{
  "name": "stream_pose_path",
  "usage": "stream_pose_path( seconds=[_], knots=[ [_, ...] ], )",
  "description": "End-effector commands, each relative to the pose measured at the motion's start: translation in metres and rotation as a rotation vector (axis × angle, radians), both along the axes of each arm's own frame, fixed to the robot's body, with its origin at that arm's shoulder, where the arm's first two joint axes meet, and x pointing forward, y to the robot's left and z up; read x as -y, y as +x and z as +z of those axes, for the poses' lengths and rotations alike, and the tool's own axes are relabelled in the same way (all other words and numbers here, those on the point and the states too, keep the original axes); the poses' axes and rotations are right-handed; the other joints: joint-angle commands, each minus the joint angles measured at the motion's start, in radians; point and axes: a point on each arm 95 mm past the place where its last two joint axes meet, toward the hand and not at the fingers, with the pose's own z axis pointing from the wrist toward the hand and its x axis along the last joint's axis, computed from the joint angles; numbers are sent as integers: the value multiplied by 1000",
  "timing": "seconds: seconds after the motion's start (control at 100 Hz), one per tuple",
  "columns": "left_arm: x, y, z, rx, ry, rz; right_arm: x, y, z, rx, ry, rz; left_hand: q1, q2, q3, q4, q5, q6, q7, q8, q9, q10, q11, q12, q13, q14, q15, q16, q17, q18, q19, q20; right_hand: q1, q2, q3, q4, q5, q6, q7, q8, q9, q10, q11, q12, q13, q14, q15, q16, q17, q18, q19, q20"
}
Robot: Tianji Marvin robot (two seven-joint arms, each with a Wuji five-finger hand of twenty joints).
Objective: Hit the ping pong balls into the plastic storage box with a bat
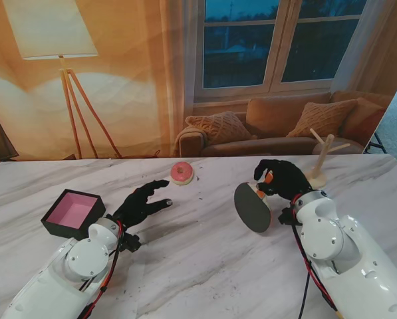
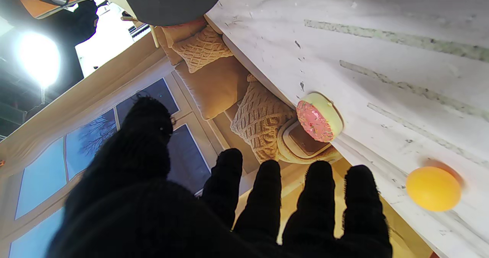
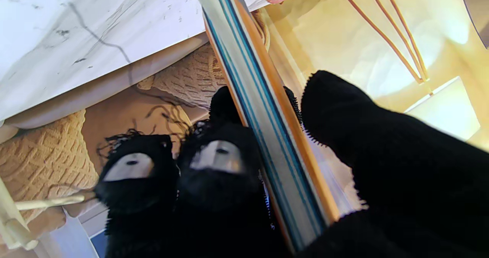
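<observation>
My right hand is shut on the bat, whose black face hangs tilted just over the table at the right. In the right wrist view the bat's striped edge runs between my thumb and fingers. My left hand hovers open, fingers spread, left of centre. An orange ping pong ball lies on the marble close by my left hand; I cannot make it out in the stand view. The black storage box with a pink inside sits at the left, about level with the left hand.
A pink-frosted donut lies beyond my left hand, near the far edge, and shows again as the donut in the left wrist view. A wooden peg stand rises just behind my right hand. The marble table ends at a printed backdrop.
</observation>
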Motion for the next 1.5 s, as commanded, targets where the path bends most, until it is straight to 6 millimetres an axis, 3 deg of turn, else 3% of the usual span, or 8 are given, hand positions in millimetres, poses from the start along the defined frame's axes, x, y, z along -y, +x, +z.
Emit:
stream_pose_path(
  seconds=[0.0,0.23,0.38,0.48,0.77,1.16,1.39,1.49],
  knots=[
    [4,-1,0,-9,-6,-12,-4,-3,-2,-15,11,9,19,26,-33,6,15,-20,-8,-7,12,1,-17,-13,9,0,-7,-2,-13,-5,-15,9,-17,-7,50,39,-32,4,-10,14,-32,-7,4,-6,27,-15,0,-16,-6,-9,52,-4],
    [5,-1,0,-12,-8,-14,-5,-6,-8,-61,67,14,20,28,-38,6,16,-21,-7,-7,12,2,-18,-13,7,-1,-8,-2,-13,-5,-15,9,-70,3,44,58,-28,0,-25,28,-115,-16,-29,-31,-75,61,-102,-45,-118,30,-45,-10],
    [5,-1,0,-14,-7,-15,-6,-7,-13,-84,92,14,22,29,-41,6,15,-20,-8,-7,11,3,-19,-13,7,-1,-8,-2,-13,-5,-15,9,-127,44,36,160,-65,18,-100,105,-200,-28,-81,-89,-165,129,-231,-67,-211,67,-147,-23],
    [5,-1,0,-15,-8,-15,-7,-7,-15,-97,111,14,23,29,-41,7,17,-21,-7,-6,12,4,-19,-13,8,1,-8,-2,-13,-5,-16,10,-129,48,35,173,-111,25,-117,122,-246,-33,-95,-99,-201,141,-257,-72,-243,71,-167,-27],
    [6,-1,-1,-17,-9,-16,-8,-9,-18,-106,114,20,24,33,-47,7,16,-20,-7,-6,12,7,-22,-13,7,-1,-9,-2,-13,-5,-16,10,-121,38,56,176,-173,36,-126,144,-301,-22,-61,-110,-156,-19,-8,19,-145,-5,4,89],
    [7,-1,-1,-24,-13,-16,-8,-13,-27,-158,156,27,27,37,-54,8,18,-21,-8,-7,13,11,-25,-13,7,0,-9,-2,-13,-5,-16,10,-122,38,43,175,-148,-22,-135,138,-390,-32,-85,-111,-359,83,-217,-22,-329,38,-209,64],
    [7,-1,-1,-26,-14,-16,-7,-13,-29,-160,145,13,27,41,-58,8,20,-22,-7,-6,15,11,-25,-12,7,-1,-9,-2,-13,-6,-17,9,-144,98,13,177,-102,-100,-162,154,-366,-15,-30,-50,-326,38,-88,50,-277,1,-68,118],
    [7,-1,-1,-27,-16,-16,-6,-12,-28,-153,133,5,27,41,-60,8,22,-20,-6,-6,17,13,-25,-12,8,0,-9,-2,-13,-6,-18,9,-123,158,-33,117,-106,-102,-150,112,-321,-11,19,9,-296,15,-13,67,-257,-24,7,139]
  ],
)
